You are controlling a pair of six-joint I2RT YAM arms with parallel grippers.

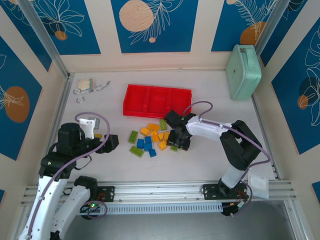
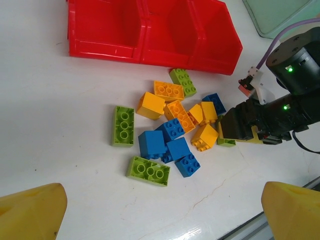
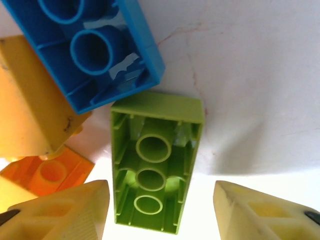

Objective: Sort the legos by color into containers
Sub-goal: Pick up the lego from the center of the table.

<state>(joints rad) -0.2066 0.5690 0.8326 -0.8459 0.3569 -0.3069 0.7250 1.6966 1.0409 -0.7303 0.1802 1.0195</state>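
A pile of orange-yellow, blue and light green legos [image 1: 152, 136] [image 2: 170, 130] lies on the white table, just in front of the red three-compartment tray [image 1: 150, 112] [image 2: 100, 50], whose compartments look empty. My right gripper [image 1: 179, 141] [image 2: 250, 125] [image 3: 160, 200] is lowered at the pile's right edge. It is open, and its yellow fingers [image 3: 65, 210] straddle an upturned green brick [image 3: 155, 165] [image 2: 226, 142] without touching it. A blue brick [image 3: 95, 50] and an orange one [image 3: 30, 115] lie close beside it. My left gripper [image 1: 112, 142] [image 2: 160, 220] hovers open and empty left of the pile.
A mint-green rounded case [image 1: 243, 71] [image 2: 275, 12] leans at the back right. Metal clips [image 1: 90, 87] lie at the back left. Two green bricks [image 2: 123, 125] [image 2: 148, 171] lie apart on the pile's left side. The aluminium rail [image 1: 160, 190] marks the near edge.
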